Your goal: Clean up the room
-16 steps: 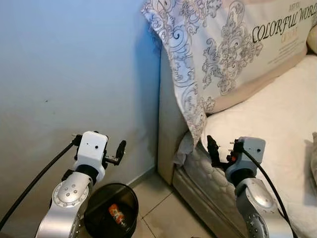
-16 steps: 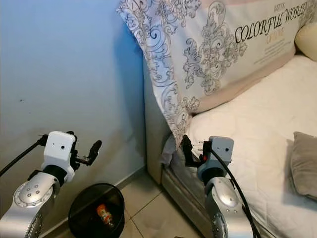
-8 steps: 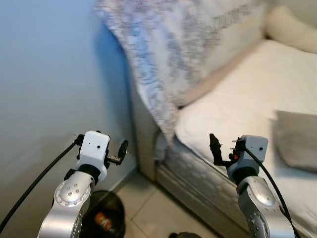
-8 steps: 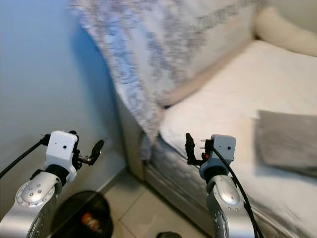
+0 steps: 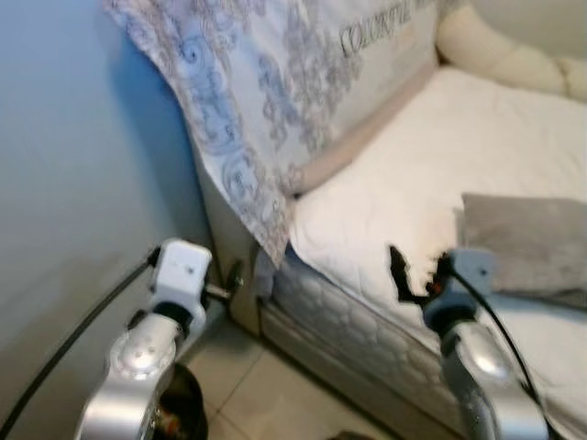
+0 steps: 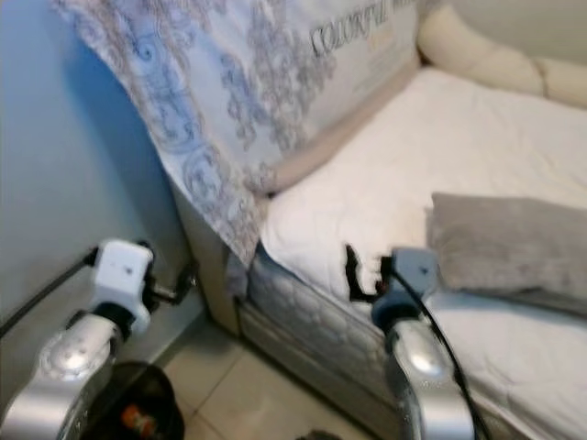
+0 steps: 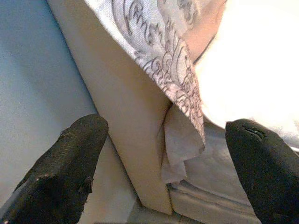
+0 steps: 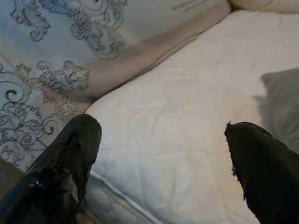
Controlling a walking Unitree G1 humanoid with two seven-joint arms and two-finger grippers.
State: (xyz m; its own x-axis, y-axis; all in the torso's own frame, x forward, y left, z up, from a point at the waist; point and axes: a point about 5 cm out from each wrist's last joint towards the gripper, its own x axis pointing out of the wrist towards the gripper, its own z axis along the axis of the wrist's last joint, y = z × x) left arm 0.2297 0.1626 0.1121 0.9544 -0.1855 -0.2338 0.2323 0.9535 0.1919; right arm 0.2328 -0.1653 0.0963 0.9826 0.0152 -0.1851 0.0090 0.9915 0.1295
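White quilted fabric covers the bed (image 5: 431,174), its mattress side stitched in a rounded pattern where it drops to the tiled floor (image 5: 275,403). A large patterned pillow (image 5: 275,101), pale with grey scrollwork and printed lettering that is blurred past reading, leans against the headboard end and overhangs the bed's corner. A flat grey cushion (image 6: 514,243) of soft, matte cloth lies on the mattress, cut off at the picture's right edge. A crumpled pale cloth (image 7: 180,144) hangs tucked at the bed's corner beneath the pillow's tip. The left tool (image 7: 163,158) is raised near the blue-grey wall (image 5: 73,183) beside the bed corner, its two black fingers spread wide with nothing between them. The right tool (image 8: 159,163) is held over the mattress edge, fingers likewise set wide apart and empty. A black round bin (image 6: 138,412) stands on the floor below the left arm, mostly hidden by it (a small orange-red item (image 6: 136,420) lies inside, too blurred to identify). Both head views are softened by motion blur.
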